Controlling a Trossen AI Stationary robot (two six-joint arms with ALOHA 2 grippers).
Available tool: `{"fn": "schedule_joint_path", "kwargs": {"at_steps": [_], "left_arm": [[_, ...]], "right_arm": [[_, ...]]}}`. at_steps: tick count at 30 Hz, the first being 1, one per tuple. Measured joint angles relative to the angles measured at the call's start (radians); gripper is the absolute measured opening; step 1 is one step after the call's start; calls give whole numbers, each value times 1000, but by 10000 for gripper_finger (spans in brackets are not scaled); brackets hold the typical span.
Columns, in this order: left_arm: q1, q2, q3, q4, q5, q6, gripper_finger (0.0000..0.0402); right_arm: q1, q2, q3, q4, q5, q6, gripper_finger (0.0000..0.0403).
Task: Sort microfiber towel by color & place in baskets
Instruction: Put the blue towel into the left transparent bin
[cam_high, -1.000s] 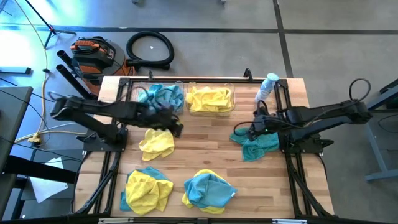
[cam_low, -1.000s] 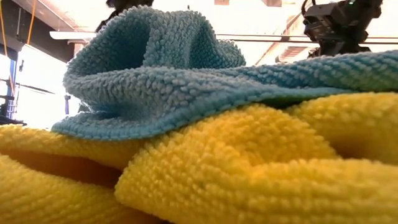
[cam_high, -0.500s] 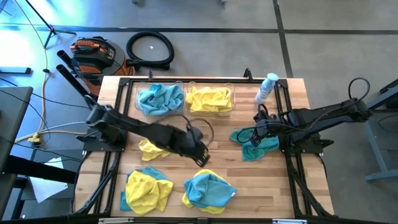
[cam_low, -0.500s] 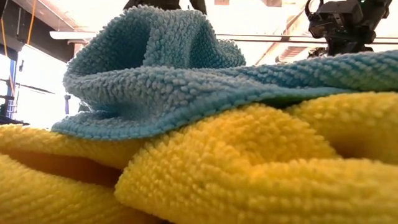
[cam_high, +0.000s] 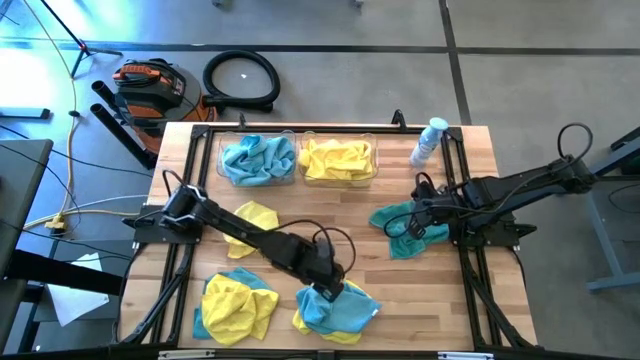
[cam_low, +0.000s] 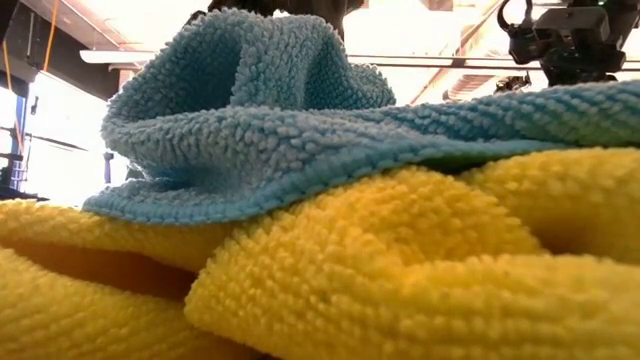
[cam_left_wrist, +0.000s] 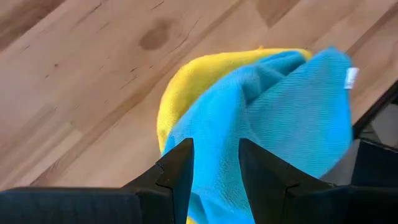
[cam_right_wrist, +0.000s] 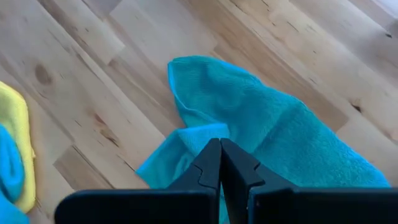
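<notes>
Blue microfiber towel (cam_high: 340, 305) over a yellow one: we see left gripper (cam_high: 329, 291) jaws spread above it | right gripper (cam_high: 416, 228) jaws pressed together over teal towel (cam_high: 405, 228) | clear spray bottle (cam_high: 428, 140) beside baskets (cam_high: 297, 160)

This looks like a robotics lab or a workshop. A wooden table (cam_high: 330, 210) with two dark arms fixed on black frames stands on a grey concrete floor (cam_high: 400, 25). Beside it on the floor lie an orange and black shop vacuum (cam_high: 148, 85), a coiled black hose (cam_high: 241, 78) and loose cables (cam_high: 70, 205).
</notes>
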Motion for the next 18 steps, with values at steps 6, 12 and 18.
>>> {"fn": "schedule_joint_path", "kwargs": {"at_steps": [6, 12, 18], "left_arm": [[-11, 45, 0, 25, 47, 1, 117], [-15, 81, 0, 48, 79, 31, 117], [-7, 83, 0, 50, 110, 52, 83]], "right_arm": [[25, 0, 0, -7, 32, 38, 0], [43, 0, 0, -8, 54, 58, 0], [43, 1, 0, -8, 57, 58, 0]]}}
